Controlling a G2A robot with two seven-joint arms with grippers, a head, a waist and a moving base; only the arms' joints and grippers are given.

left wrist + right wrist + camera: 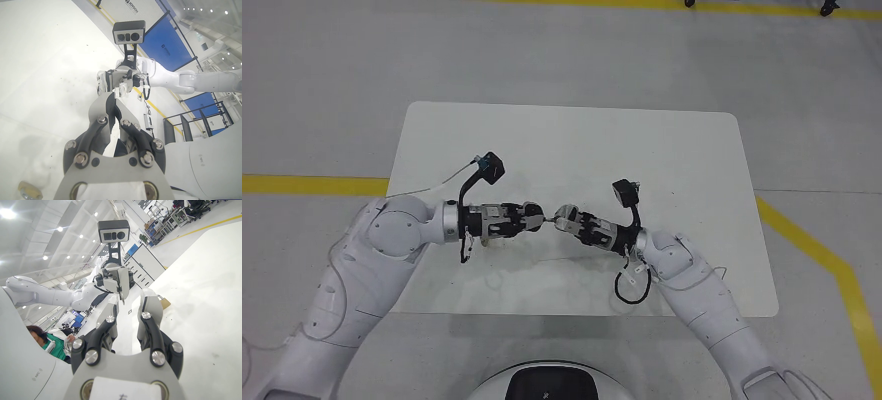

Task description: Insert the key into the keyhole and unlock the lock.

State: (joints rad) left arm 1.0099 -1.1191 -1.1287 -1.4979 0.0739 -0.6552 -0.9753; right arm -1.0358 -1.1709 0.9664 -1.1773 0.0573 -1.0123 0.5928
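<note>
We see the white, rounded-corner table (642,140) with both arms meeting over its middle, their fingertips almost nose to nose. The left gripper (532,215) is pinched tight on the small silver metal key (122,298), which juts from its fingertips in the air above the tabletop. The right gripper (132,301) faces it with its white-padded fingers spread and the free end of the key between their tips. The brass-coloured padlock with a silver shackle (165,303) lies on the table just past the outer side of one right finger, outside that grasp. We cannot tell whether it touches the finger. We judge the task barely begun. The key is in hand, but the padlock is neither held nor steadied. We cannot make out the keyhole, and the key stands apart from the padlock, so both insertion and turning are left.
</note>
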